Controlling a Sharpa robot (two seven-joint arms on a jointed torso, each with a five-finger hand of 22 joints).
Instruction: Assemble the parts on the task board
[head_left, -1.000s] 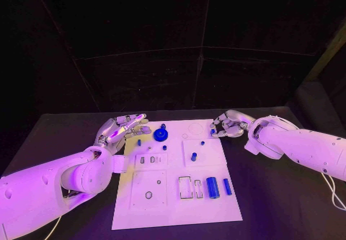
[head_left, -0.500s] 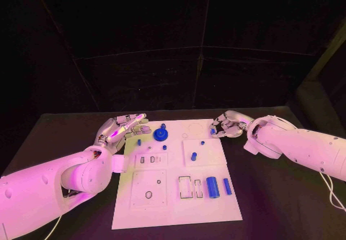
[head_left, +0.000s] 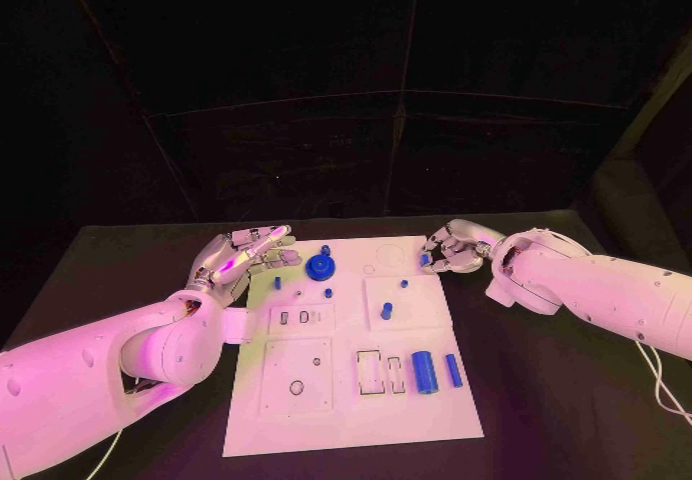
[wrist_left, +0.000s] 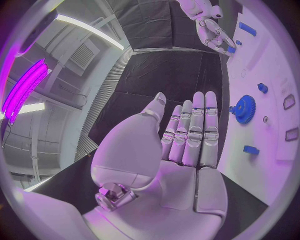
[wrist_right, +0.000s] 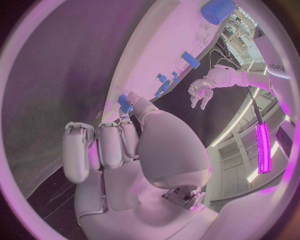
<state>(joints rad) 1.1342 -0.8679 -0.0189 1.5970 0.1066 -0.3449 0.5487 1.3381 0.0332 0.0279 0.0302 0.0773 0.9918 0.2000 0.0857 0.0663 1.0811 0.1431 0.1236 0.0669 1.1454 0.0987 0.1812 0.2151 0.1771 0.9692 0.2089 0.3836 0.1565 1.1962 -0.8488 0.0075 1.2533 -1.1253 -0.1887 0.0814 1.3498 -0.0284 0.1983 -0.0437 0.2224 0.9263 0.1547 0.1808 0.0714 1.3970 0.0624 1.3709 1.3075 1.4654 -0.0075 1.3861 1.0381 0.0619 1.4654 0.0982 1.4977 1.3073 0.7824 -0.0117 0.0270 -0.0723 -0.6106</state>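
A: Left hand (head_left: 241, 252)?
B: Flat, fingers (wrist_left: 194, 125) straight and apart, holding nothing. It sits at the task board's (head_left: 346, 415) far left corner, just beside the blue gear (head_left: 320, 266).
A: Board contents?
B: Gear near the far edge, small blue parts (head_left: 387, 312) mid-board, blue cylinder (head_left: 424, 373) and blue bar (head_left: 453, 371) nearer the front. Board is mid-bench (head_left: 577, 400).
A: Right hand (head_left: 459, 250)?
B: At the board's far right corner, fingers curled, pinching a small blue part (wrist_right: 125, 104).
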